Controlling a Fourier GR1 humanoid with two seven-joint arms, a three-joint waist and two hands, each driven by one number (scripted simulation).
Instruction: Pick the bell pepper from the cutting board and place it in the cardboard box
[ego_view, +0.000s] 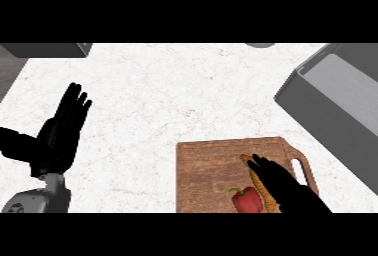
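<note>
carrot (260, 186) lies between pepper (248, 200) and right hand (284, 187).

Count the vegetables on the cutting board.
2: a red bell pepper at the board's near edge, and an orange carrot-like piece beside it, partly hidden under the right hand.

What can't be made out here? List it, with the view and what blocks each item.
- Bell pepper, head view: its bottom is cut off by the lower edge.
- Orange item on the cutting board: partly under the right hand, kind unclear.
- Grey box: cut off at the right edge; its inside is only partly visible.
- Left hand: open, resting at left.
</note>
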